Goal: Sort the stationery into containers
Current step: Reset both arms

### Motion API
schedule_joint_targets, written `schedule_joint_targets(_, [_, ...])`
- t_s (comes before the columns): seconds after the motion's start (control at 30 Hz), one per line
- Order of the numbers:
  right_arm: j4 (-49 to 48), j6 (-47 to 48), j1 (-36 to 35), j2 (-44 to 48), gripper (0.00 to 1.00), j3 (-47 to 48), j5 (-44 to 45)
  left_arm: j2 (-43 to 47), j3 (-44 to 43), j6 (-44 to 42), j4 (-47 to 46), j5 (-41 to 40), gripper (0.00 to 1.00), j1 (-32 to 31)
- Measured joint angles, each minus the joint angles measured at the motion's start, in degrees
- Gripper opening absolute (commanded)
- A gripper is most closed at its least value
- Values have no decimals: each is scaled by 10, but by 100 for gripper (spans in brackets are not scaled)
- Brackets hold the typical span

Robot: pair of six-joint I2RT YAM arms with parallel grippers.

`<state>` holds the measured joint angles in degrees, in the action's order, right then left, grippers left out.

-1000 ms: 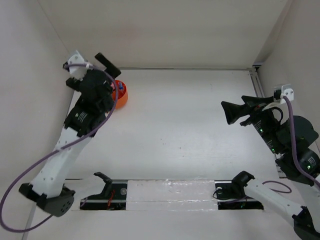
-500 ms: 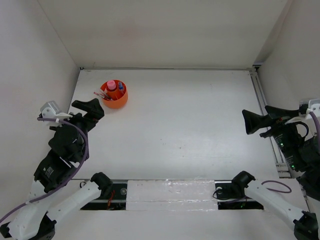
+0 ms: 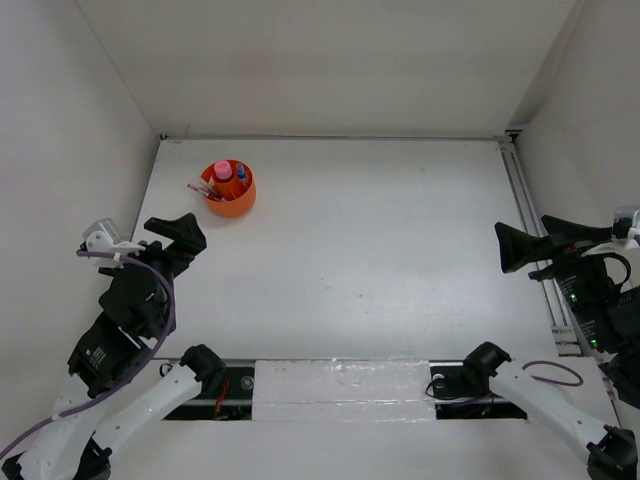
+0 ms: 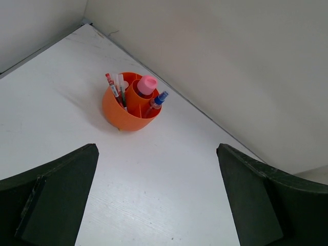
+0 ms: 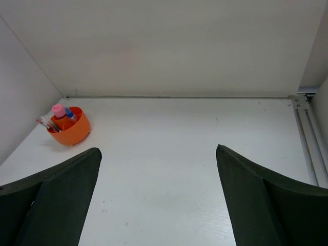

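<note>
Left gripper [image 3: 178, 235], fingers spread wide and holding nothing, hangs at the lower left of the overhead view. Right gripper [image 3: 505, 248], equally spread and empty, sits at the right edge. A white table [image 3: 380, 240] fills the space between them. An orange tub [image 3: 235, 208] stands at its upper left, well apart from both grippers. Its compartments hold a pink-capped bottle [image 4: 147, 84], a blue-capped bottle [image 4: 158, 101] and thin pens [image 4: 114, 89] leaning over the rim.
</note>
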<state>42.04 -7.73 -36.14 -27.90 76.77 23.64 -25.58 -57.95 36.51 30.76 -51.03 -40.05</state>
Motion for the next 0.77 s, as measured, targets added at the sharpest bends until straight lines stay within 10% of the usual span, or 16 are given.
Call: schedule_joint_targets(0.77, [-3, 0, 0, -18, 100, -9, 1, 90, 23, 16, 0, -17, 100, 0])
